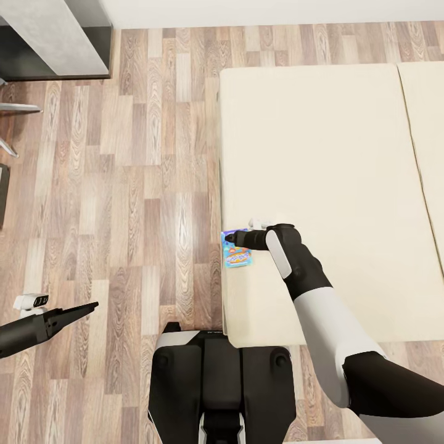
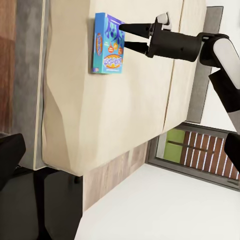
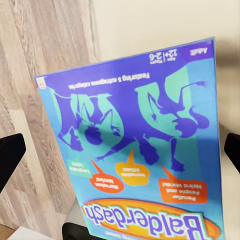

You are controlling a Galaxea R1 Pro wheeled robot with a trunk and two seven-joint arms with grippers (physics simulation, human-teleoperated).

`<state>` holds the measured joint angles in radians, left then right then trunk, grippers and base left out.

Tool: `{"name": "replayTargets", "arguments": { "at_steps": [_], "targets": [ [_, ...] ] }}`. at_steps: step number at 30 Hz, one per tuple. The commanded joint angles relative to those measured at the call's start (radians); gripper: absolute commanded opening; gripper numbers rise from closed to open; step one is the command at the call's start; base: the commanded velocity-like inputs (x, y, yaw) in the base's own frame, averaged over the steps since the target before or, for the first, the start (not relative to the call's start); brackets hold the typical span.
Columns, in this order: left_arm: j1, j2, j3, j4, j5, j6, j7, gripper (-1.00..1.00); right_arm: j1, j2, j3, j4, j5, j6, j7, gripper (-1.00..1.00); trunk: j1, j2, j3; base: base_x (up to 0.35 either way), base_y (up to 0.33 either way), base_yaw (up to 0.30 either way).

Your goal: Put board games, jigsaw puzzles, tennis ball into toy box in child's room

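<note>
Reaching: right arm (image 1: 320,308) is extended from the lower right of the head view across the bed (image 1: 333,154) toward its near left edge.
Right gripper (image 1: 229,237): seen at the board game, fingers pointing toward the bed's edge; in the left wrist view the two fingers (image 2: 134,28) are spread apart, one on each side of the box's end, released and not pressed on it.
Board game (image 1: 238,253): a blue "Balderdash" box, lying flat on the bed right at the edge nearest the floor, close to the near corner; its cover is read clearly in the right wrist view (image 3: 135,150), with purple figures on teal and orange speech bubbles.
Contact: whether the fingertips touch the box cannot be told; the dark fingertips are seen at both side margins of the right wrist view, with the box between them.
Bed: cream cover, a seam noted along its right part in the head view; in the left wrist view (image 2: 100,125) its side and corner are seen.
Left gripper (image 1: 92,306): held low at the left of the head view over the floor (image 1: 123,185), well apart from the bed; the fingers are spread wide open, holding nothing.
Floor: wood planks.
Furniture: a grey cabinet (image 1: 55,37) is noted at the upper left of the head view.
Base (image 1: 222,382): the robot's dark trunk is seen at the bottom centre, just beside the bed's near corner.
</note>
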<state>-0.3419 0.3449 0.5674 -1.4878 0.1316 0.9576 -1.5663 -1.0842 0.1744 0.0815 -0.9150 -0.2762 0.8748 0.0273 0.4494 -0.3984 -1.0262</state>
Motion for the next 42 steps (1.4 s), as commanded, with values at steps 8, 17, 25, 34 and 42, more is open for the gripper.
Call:
{"name": "replayTargets", "arguments": {
  "at_steps": [8,17,25,34,42],
  "targets": [
    [0.0,0.0,0.0,0.0,-0.001,0.011,-0.004,1.0,0.0,0.0,0.0,-0.001,0.003,0.004,0.002,1.0,0.001,-0.002,-0.001,0.0,0.0,0.0],
    [0.0,0.0,0.0,0.0,-0.001,0.01,-0.004,1.0,0.0,0.0,0.0,-0.001,0.003,0.004,0.003,1.0,0.001,-0.002,-0.001,0.0,0.0,0.0],
    [0.0,0.001,0.0,0.0,-0.001,0.011,-0.004,1.0,0.0,0.0,0.0,-0.006,0.003,0.005,0.004,1.0,0.001,-0.002,-0.001,0.0,0.0,0.0],
    [0.0,0.001,0.0,0.0,-0.001,0.011,-0.004,1.0,0.0,0.0,0.0,-0.012,0.003,0.007,0.005,1.0,0.001,-0.002,0.002,0.0,0.0,0.0],
    [0.0,0.002,0.0,0.0,-0.001,0.011,-0.004,1.0,0.0,0.0,0.0,-0.013,0.003,0.007,0.005,1.0,0.001,-0.002,0.012,0.0,0.0,0.0]
  ]
}}
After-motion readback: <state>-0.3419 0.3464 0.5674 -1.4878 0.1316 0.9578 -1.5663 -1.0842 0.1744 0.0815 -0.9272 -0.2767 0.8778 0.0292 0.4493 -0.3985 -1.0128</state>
